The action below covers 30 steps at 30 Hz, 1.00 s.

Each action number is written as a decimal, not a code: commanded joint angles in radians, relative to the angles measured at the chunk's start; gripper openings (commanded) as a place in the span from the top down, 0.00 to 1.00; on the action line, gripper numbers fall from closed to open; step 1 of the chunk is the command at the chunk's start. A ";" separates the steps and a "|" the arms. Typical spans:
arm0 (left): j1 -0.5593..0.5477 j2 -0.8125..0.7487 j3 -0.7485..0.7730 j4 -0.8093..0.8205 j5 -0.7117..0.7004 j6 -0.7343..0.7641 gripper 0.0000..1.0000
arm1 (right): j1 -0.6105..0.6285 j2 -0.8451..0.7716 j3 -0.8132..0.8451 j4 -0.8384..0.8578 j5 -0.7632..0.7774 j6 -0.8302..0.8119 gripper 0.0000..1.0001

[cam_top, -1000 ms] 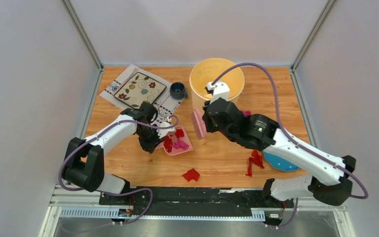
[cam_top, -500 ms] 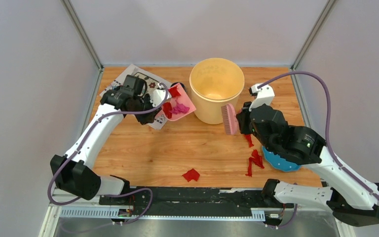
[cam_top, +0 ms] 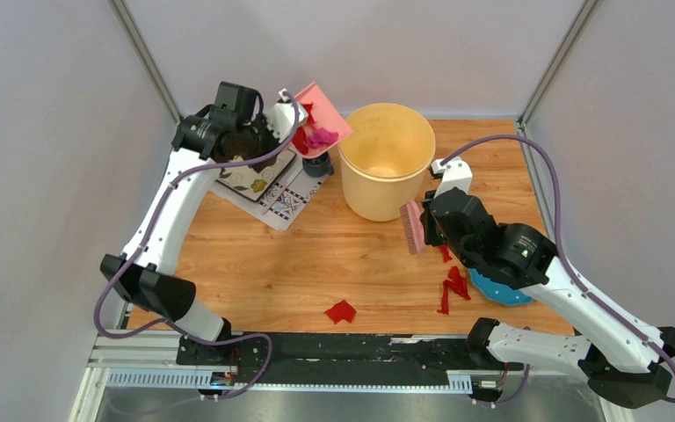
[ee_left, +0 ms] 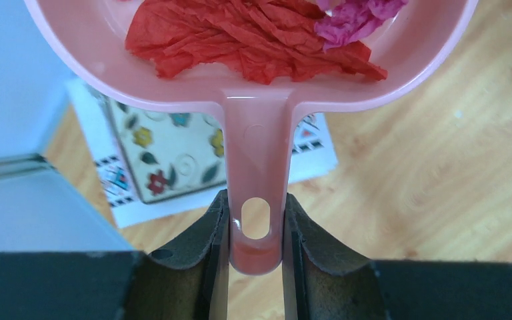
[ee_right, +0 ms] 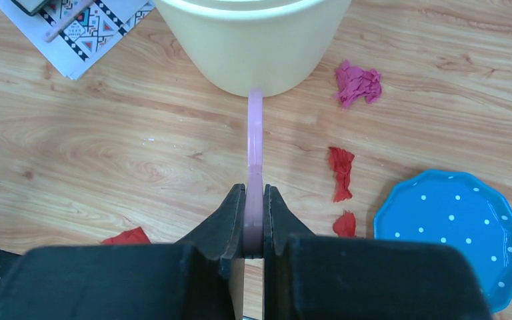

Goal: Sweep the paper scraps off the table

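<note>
Overhead, both arms are holding pink tools near the cream bucket (cam_top: 387, 189).
Closer in, the left gripper (ee_left: 255, 200) is pinching the dustpan (ee_left: 253, 133) handle above the placemat (ee_left: 307, 160), with paper scraps (ee_left: 240, 40) lying inside. The right gripper (ee_right: 254, 193) is squeezing the brush (ee_right: 255, 133), which is pointing bucketward. Only the right wrist view is showing a magenta scrap (ee_right: 358, 83) on the table (ee_right: 107, 147).

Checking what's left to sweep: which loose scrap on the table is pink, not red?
The crumpled scrap by the bucket; the others lying loose are red.
</note>
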 commanded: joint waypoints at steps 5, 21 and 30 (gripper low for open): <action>-0.177 0.191 0.302 0.132 -0.300 0.073 1.00 | -0.014 0.014 -0.020 0.085 -0.069 -0.042 1.00; -0.492 0.133 -0.266 1.421 -0.966 1.167 1.00 | -0.015 0.011 -0.020 0.101 -0.131 -0.080 1.00; -0.503 0.070 -0.499 1.824 -0.884 1.440 1.00 | -0.015 0.021 0.008 0.098 -0.210 -0.135 1.00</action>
